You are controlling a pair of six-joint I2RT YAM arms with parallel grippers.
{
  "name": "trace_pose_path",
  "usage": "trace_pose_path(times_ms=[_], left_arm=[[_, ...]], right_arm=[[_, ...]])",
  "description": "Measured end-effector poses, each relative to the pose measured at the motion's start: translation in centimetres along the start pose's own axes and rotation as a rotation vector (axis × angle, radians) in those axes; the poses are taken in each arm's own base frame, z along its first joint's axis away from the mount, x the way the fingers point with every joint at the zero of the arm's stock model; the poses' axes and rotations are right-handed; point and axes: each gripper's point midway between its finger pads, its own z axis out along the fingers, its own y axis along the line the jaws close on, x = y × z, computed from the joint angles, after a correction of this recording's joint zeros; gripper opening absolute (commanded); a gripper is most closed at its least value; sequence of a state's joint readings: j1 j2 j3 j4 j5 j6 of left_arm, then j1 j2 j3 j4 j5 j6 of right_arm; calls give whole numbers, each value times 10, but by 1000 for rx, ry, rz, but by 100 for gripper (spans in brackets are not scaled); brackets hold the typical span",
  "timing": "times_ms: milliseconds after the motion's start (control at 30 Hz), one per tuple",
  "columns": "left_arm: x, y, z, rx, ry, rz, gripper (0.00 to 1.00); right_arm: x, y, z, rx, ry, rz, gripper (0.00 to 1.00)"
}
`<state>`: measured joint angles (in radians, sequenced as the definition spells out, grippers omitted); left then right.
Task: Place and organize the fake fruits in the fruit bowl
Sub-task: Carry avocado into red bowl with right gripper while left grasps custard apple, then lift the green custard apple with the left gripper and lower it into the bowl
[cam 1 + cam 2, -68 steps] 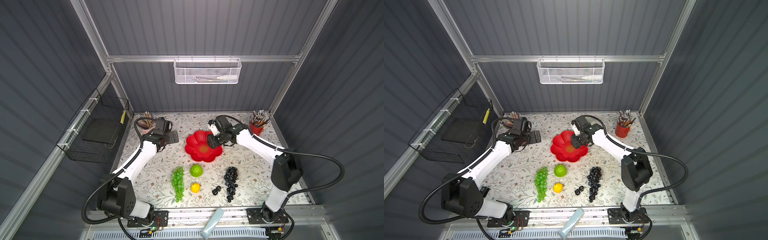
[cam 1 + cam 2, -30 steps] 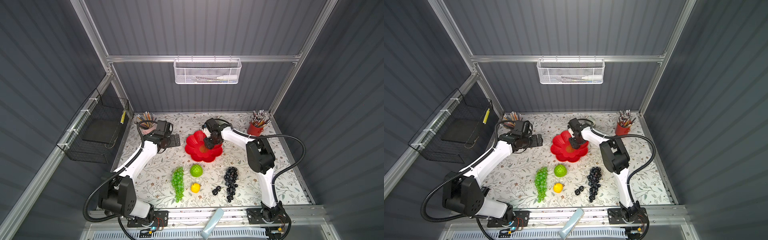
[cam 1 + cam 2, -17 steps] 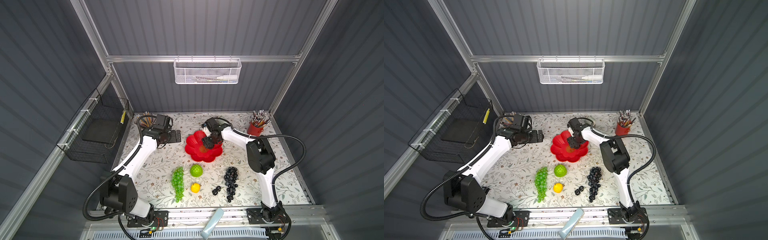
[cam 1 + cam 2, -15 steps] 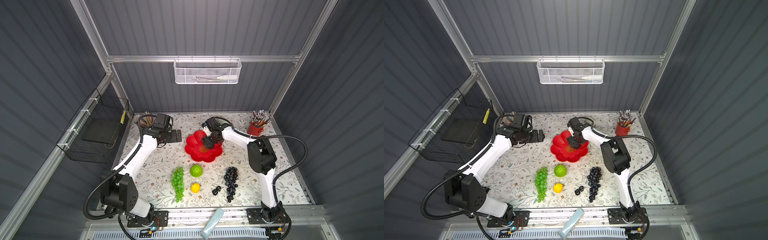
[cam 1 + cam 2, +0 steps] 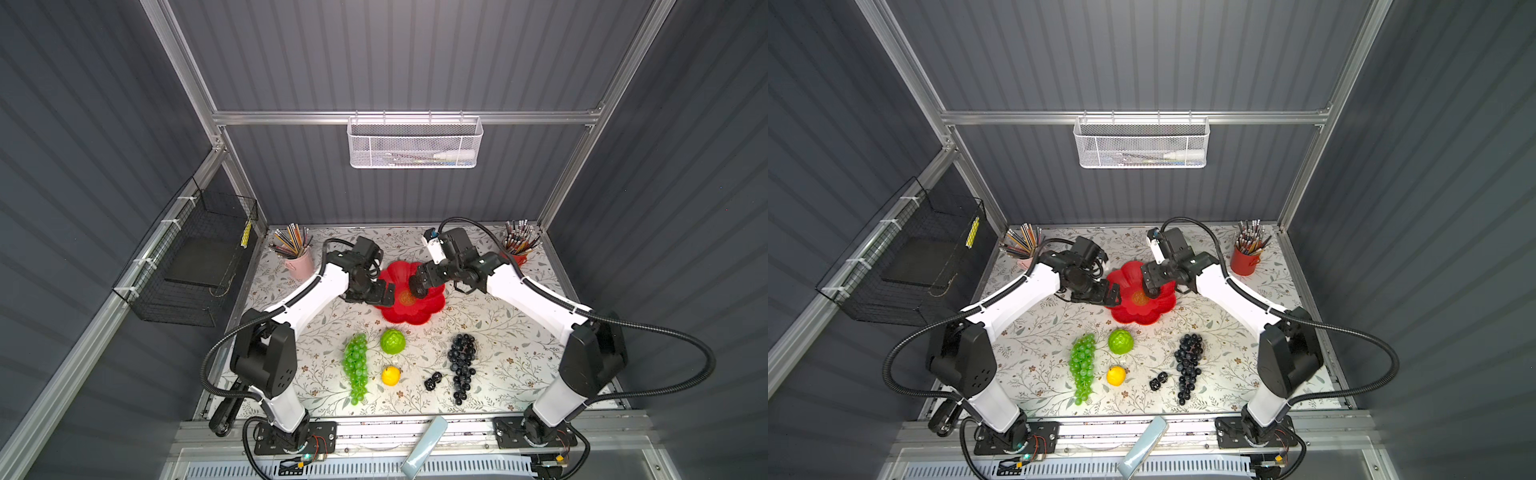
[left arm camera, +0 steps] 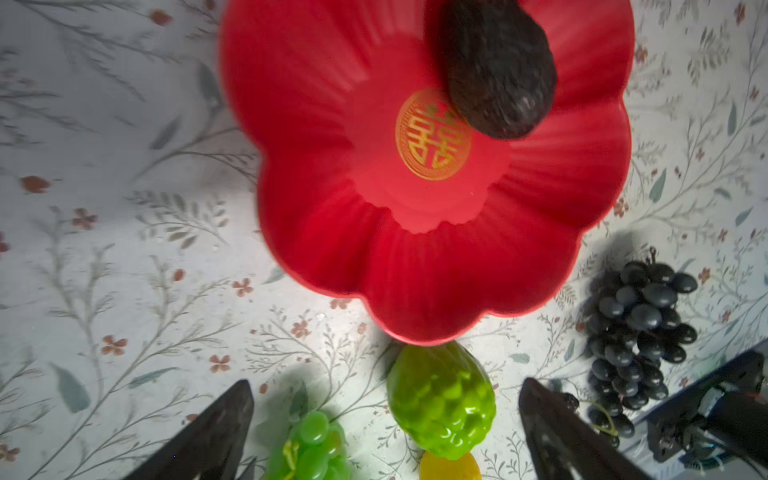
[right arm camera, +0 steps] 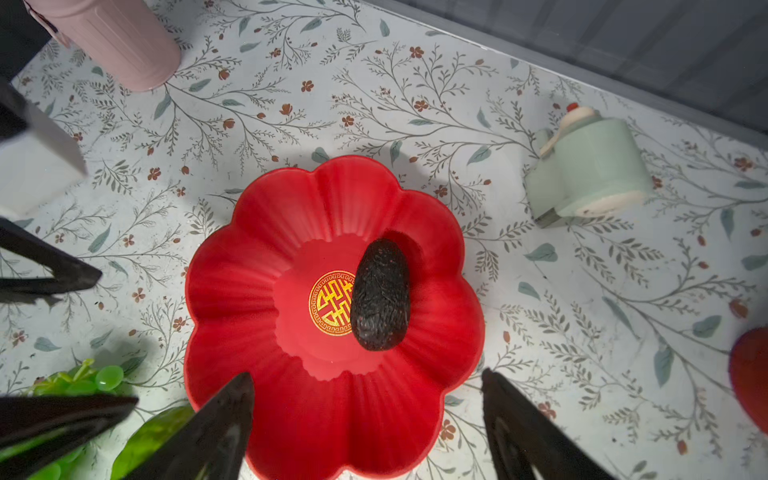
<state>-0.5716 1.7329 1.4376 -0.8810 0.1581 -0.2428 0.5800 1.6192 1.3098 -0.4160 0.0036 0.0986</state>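
Observation:
The fruit bowl (image 5: 405, 318), a red flower-shaped dish with a gold centre, stands mid-table in both top views (image 5: 1138, 313). A black bumpy oval (image 7: 380, 291) lies loose in it beside the gold centre (image 6: 496, 66). My right gripper (image 7: 368, 374) hovers open over the bowl (image 5: 419, 284), holding nothing. My left gripper (image 6: 384, 382) is open at the bowl's left rim (image 5: 384, 293). On the table in front of the bowl lie a green grape bunch (image 5: 356, 368), a lime-green scaly ball (image 5: 392, 341), a small yellow fruit (image 5: 390, 375), a tiny black berry cluster (image 5: 433, 380) and a dark-purple grape bunch (image 5: 461, 365).
A pink pencil cup (image 5: 299, 262) stands at the back left and a red pencil cup (image 5: 517, 253) at the back right. A mint-green gadget (image 7: 590, 174) lies behind the bowl. A black wire basket (image 5: 195, 266) hangs on the left wall.
My right gripper has opened wider over the bowl, and the black oval now lies free in it. My left gripper has moved right, up to the bowl's rim.

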Motion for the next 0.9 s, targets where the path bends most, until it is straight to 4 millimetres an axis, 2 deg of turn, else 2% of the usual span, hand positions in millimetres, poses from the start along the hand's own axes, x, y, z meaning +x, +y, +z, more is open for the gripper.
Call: trace_pose_path(times_ms=[100, 233, 300, 600, 733, 900], left_arm=[[17, -23, 13, 6, 63, 59, 99], [38, -40, 30, -43, 129, 123, 99], [47, -42, 38, -70, 159, 132, 99], [89, -28, 59, -125, 281, 102, 97], [93, -27, 69, -133, 298, 98, 95], [92, -27, 78, -132, 294, 94, 88]], right_arm=[[30, -5, 1, 7, 24, 45, 87], [49, -11, 3, 15, 28, 92, 89], [49, -13, 3, 17, 15, 107, 89], [39, -18, 0, 30, -51, 137, 90], [38, -25, -4, 44, -66, 154, 90], [37, -28, -4, 51, -75, 160, 90]])
